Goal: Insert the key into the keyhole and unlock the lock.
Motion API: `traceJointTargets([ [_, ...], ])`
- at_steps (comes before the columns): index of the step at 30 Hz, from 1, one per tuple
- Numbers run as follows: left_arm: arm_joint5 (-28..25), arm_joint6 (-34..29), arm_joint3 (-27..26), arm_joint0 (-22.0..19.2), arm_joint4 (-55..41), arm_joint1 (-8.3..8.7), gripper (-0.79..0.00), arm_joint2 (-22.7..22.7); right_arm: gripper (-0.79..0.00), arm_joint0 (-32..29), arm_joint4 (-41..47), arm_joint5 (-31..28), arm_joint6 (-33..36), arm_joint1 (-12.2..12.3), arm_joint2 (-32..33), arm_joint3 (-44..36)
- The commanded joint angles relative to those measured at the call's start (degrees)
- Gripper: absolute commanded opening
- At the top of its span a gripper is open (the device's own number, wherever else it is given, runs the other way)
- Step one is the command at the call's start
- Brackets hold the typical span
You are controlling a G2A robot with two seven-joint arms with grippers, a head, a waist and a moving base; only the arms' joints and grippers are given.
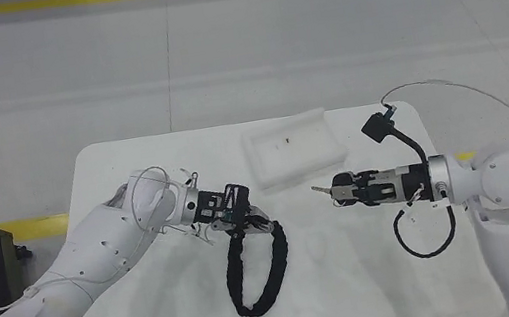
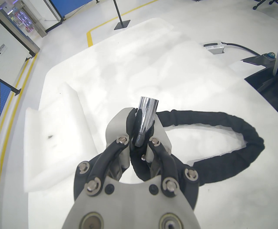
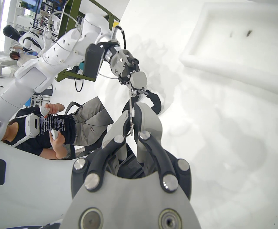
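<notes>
Clamping one key (image 3: 130, 98), the right claw (image 3: 132, 113) faces the left claw (image 2: 141, 124) — clamped on one lock (image 2: 148, 108).

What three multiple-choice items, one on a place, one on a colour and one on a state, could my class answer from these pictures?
1. Where is the key?
A. in the right end effector
B. in the keyhole
C. on the floor

2. What colour is the lock's cable loop?
A. red
B. black
C. yellow

3. What state is the left end effector in?
A. open
B. shut on the key
C. shut on the lock's metal cylinder

Answers:
1 A: the key sticks out of it, well short of the cylinder.
2 B: the loop's sleeve is black in every view.
3 C: it clamps the chrome cylinder.
</notes>
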Motion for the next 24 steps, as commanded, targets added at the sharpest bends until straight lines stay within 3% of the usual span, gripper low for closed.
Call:
traceJointTargets([
  [1,-0.6,-0.6,-1.72,-0.71,-1.38,0.74,-0.785,0.0,-0.785,-0.82,-0.21,0.99,0.15,0.21,-1.01,-0.81],
  [10,-2.79,-2.79,-6.37,-1.25,-6.39,2.48,-0.785,0.0,-0.785,-5.81,-2.92,4.53,0.33,1.34,-2.19,-8.18],
  [18,-2.41,-2.41,-12.18,-2.12,-9.0,2.81,-0.785,0.0,-0.785,-9.34,-3.89,7.47,1.48,2.37,1.19,-15.26],
  [24,-0.04,-0.04,-12.26,-2.55,-10.85,2.6,-0.785,-0.73,-0.785,-9.34,-3.89,7.47,1.48,2.37,1.19,-15.26],
])
